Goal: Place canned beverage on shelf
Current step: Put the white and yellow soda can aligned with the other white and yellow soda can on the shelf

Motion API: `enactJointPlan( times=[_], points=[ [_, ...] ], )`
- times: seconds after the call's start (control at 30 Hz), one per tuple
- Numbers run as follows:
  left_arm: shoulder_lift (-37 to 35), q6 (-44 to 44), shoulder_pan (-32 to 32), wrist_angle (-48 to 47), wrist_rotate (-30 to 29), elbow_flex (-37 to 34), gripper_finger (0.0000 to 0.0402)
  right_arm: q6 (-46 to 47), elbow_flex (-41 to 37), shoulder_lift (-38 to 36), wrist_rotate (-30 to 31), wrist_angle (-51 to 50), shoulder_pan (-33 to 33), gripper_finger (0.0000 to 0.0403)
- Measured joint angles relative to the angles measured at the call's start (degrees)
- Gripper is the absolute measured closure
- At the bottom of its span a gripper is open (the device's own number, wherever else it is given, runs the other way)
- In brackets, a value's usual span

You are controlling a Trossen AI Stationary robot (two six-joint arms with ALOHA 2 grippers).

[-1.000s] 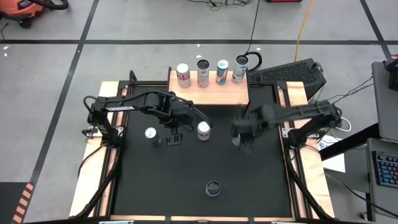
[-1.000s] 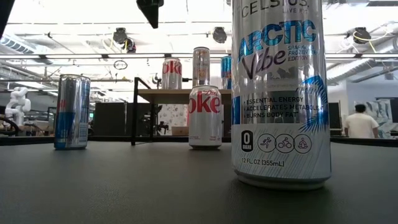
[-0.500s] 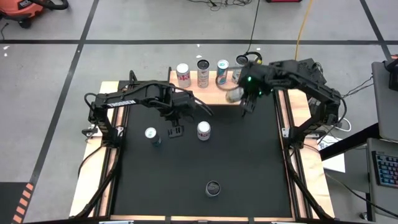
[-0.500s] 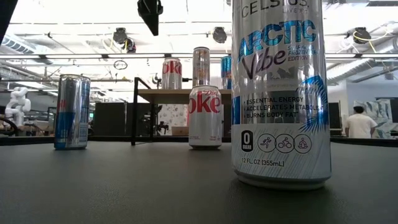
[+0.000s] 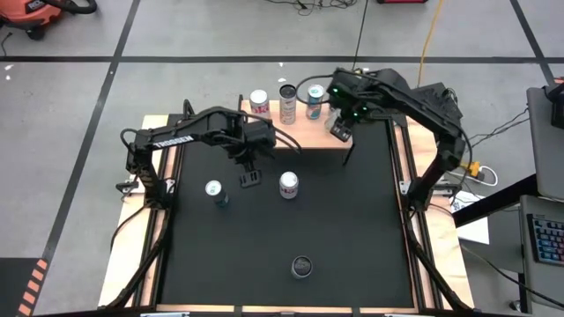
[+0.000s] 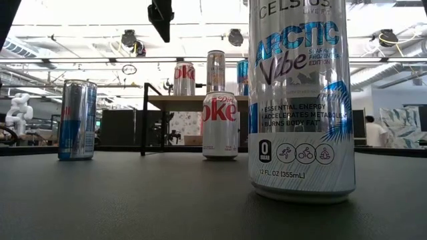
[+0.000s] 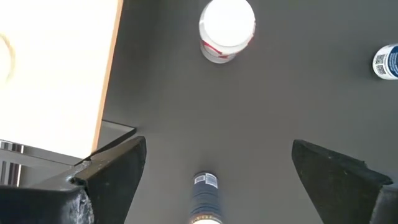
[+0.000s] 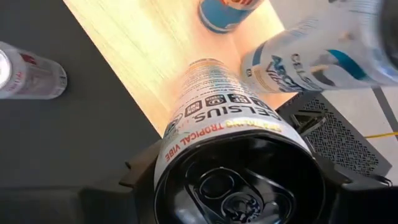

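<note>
The shelf (image 5: 295,132), a low wooden table, stands at the table's far edge with four cans (image 5: 287,102) upright on it. My right gripper (image 5: 340,130) hangs over the shelf's right end, shut on a Celsius Tropical Vibe can (image 8: 217,106). A Celsius Arctic Vibe can (image 8: 311,56) shows on the shelf just beyond it. My left gripper (image 5: 250,179) hangs open over the black table top between a blue can (image 5: 214,190) and a Diet Coke can (image 5: 288,184), with nothing between its fingers (image 7: 112,174). My right gripper pinches the Tropical Vibe can's side wall near its top end (image 8: 171,149) between its two fingers (image 8: 134,177), one on either side. The fingers come from above, slanting down. The can hangs tilted below them, tab end up, its bottom (image 8: 208,65) over the shelf's wood.
A dark-topped Celsius Arctic Vibe can (image 5: 302,266) stands alone toward the table's near edge, close in front of the low camera (image 6: 300,100). A black mesh object (image 5: 414,101) lies beside the shelf at the far right. Wooden side rails (image 5: 145,229) border the table.
My right gripper has carried the Tropical Vibe can from over the table's right middle toward the far edge and upward, turning as it went, to the shelf's right end. My left gripper has drifted a little toward the far edge, still open.
</note>
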Motion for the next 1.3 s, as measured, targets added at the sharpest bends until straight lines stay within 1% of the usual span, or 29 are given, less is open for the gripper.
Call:
enactJointPlan(
  times=[0.07, 0.23, 0.33, 0.5, 0.67, 1.3],
  points=[
    [0.0, -0.02, 0.27, 0.0, 0.02, 0.0, 0.0004, -0.36, 0.0, 0.63, -0.38, -0.02, -0.01, 0.016],
    [0.0, 0.03, 0.9, 0.0, 0.02, 0.0, 0.0004, 0.13, 0.0, 0.77, -7.17, -0.07, -0.1, 0.0159],
    [0.0, 0.03, 1.01, 0.0, 0.01, 0.0, 0.0004, 0.5, 0.0, 0.79, -9.05, -0.06, -0.1, 0.0159],
    [0.0, -0.13, 0.99, 0.0, 0.02, 0.0, 0.0004, 0.42, 0.0, 0.79, -8.31, -0.04, -0.23, 0.0159],
    [-0.02, -0.15, 0.99, 0.0, 0.02, 0.0, 0.0004, 0.23, 0.0, 0.79, -4.2, -0.02, -0.29, 0.0158],
    [0.0, -0.21, 0.96, 0.0, 0.02, 0.0, 0.0004, -2.61, 0.0, 0.78, -4.37, -0.04, -1.26, 0.0158]
  ],
)
